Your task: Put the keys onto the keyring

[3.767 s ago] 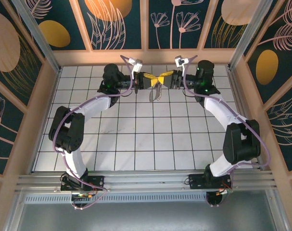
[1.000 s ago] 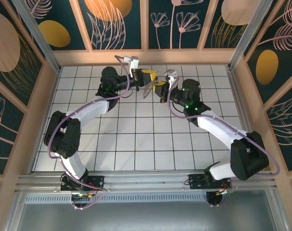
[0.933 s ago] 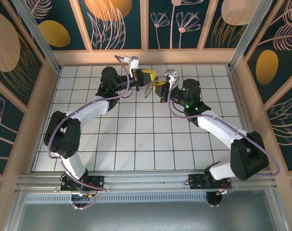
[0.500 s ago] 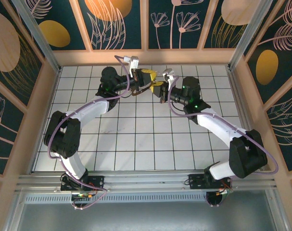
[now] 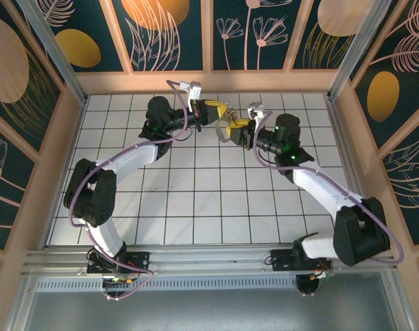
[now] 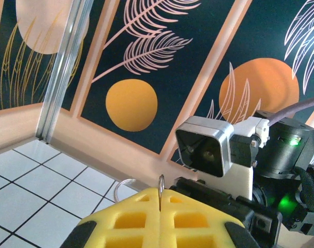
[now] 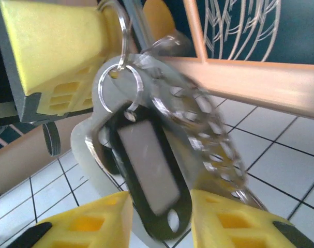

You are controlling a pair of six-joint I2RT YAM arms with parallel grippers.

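**Meeting above the far tiles, two arms share one small ring**

Raised over the far side of the table (image 5: 195, 200), the left gripper (image 5: 214, 110) and right gripper (image 5: 232, 129) point at each other, almost touching. In the left wrist view the left gripper (image 6: 161, 200) has its yellow pads pressed together on the keyring (image 6: 161, 187), whose thin wire ring stands edge-on out of the seam.

The right wrist view shows the same keyring (image 7: 120, 82) hanging beside the left arm's yellow finger. A dark-framed tag (image 7: 149, 165) with a pale window dangles from it. The tag sits between the fingers of the right gripper (image 7: 161, 219), which flank it closely, but whether they press on it cannot be told. A silvery shape beside the tag, smeared by motion, is a chain of metal links.

Everything here looks light, hard and slick. The ring is likely stiff spring wire that twists away under a loose pinch, so a flat clamp across the wire, as the left arm has it, looks the safer hold. The keys are thin and free to swing, and are best taken by the flat of the head, leaving the hole clear. The tag offers a broad grip but pivots freely.
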